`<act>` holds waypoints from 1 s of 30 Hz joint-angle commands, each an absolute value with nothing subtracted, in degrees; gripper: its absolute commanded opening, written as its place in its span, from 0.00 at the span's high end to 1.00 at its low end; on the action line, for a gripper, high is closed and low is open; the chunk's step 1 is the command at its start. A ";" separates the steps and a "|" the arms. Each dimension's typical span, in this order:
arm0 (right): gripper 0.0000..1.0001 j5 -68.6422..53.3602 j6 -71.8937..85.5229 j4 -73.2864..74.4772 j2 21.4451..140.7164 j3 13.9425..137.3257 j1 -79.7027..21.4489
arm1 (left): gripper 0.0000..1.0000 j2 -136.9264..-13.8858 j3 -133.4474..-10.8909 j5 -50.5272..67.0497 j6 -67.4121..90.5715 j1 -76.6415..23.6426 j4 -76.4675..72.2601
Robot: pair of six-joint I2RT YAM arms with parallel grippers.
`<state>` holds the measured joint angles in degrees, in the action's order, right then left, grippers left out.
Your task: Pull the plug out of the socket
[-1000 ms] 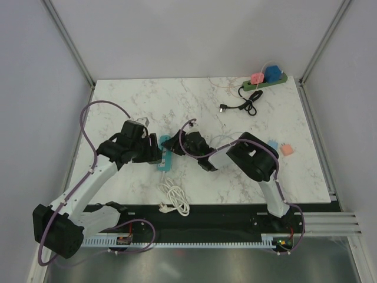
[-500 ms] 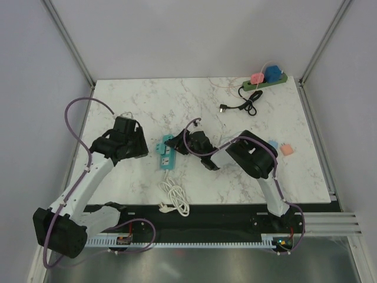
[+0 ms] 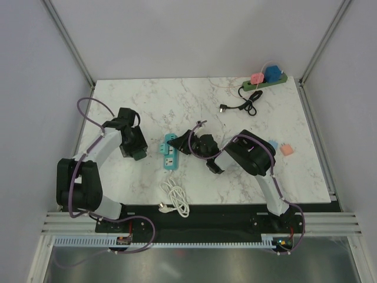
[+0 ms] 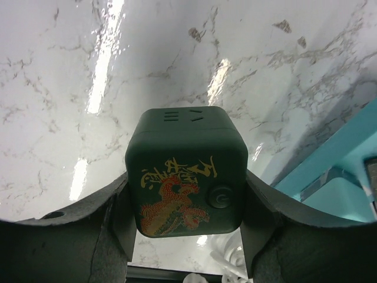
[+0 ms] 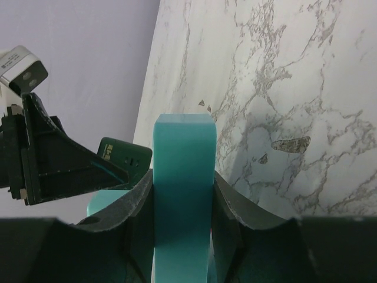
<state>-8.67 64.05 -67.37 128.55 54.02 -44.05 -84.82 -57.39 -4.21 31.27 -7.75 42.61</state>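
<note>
The plug is a dark green cube [image 4: 186,170] with a red and gold dragon print. My left gripper [image 3: 139,154] is shut on it and holds it clear of the socket, left of it. The socket is a teal power strip [image 3: 170,152] lying on the marble table; its edge shows at the right in the left wrist view [image 4: 330,165]. My right gripper [image 3: 184,145] is shut on the strip's far end [image 5: 182,194]. The plug also shows in the right wrist view [image 5: 123,154], behind the strip.
The strip's white cord [image 3: 175,197] is coiled near the table's front edge. A green power strip [image 3: 263,84] with pink and blue plugs lies at the back right, with a black cable [image 3: 244,107] beside it. A small pink and blue block [image 3: 283,148] sits at the right.
My left gripper has pulled the green plug out of the teal strip and drawn it left, away from it. My right gripper stays shut on the strip, which has turned slightly.
</note>
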 commanded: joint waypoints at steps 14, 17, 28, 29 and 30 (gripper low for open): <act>1.00 -11.42 57.92 -65.83 130.61 49.31 -44.56 | 0.22 -84.73 -59.06 -3.16 33.31 -6.06 35.16; 1.00 -11.34 57.66 -65.83 130.60 49.22 -44.56 | 0.13 -80.96 -58.62 -4.48 32.35 -6.06 34.98; 1.00 -12.13 58.10 -64.69 131.57 50.89 -44.74 | 0.00 -70.32 -53.18 15.19 24.79 -8.78 30.59; 1.00 -12.22 58.10 -64.60 131.57 50.98 -44.74 | 0.00 -70.05 -52.83 16.68 23.92 -10.36 30.50; 1.00 -12.13 58.10 -64.60 131.66 50.98 -44.82 | 0.00 -69.96 -52.65 17.13 23.56 -11.15 30.50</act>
<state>-9.39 63.77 -71.09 128.55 51.66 -44.01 -71.07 -53.95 9.63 27.88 -8.64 32.71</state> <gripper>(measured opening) 0.429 0.995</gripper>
